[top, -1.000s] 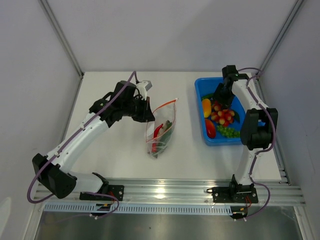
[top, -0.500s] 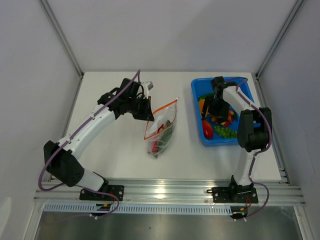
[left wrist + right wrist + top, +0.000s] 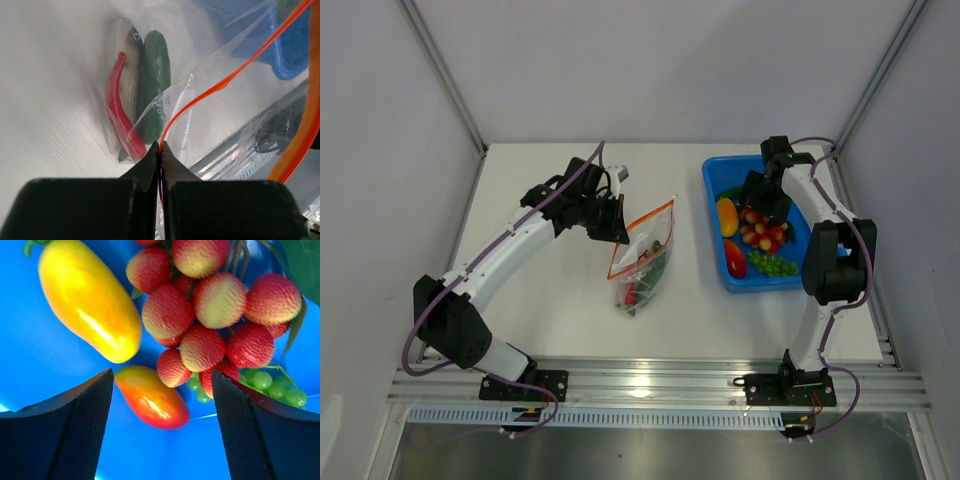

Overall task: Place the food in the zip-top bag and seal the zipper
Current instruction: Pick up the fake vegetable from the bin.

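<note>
The clear zip-top bag (image 3: 642,262) lies mid-table with its mouth raised. My left gripper (image 3: 616,226) is shut on the orange-red zipper (image 3: 645,222) at the mouth's left end. In the left wrist view the jaws (image 3: 161,148) pinch the zipper strip (image 3: 225,80). Inside the bag are a red chilli (image 3: 119,102), a grey fish (image 3: 128,60) and a green cucumber (image 3: 153,80). My right gripper (image 3: 761,193) is open and empty above the tub's food. Below it are the mango (image 3: 85,297), red pepper (image 3: 152,397), lychees and grapes (image 3: 280,390).
The blue tub (image 3: 712,175) stands at the right, near the right frame post. It holds the mango (image 3: 727,215), red pepper (image 3: 736,258), lychees and grapes (image 3: 775,265). A metal rail (image 3: 650,380) runs along the near edge.
My right gripper moved left over the tub, then back right and a little farther off. The tub slid slightly left. My left gripper kept its hold on the bag's mouth, shifting little.
</note>
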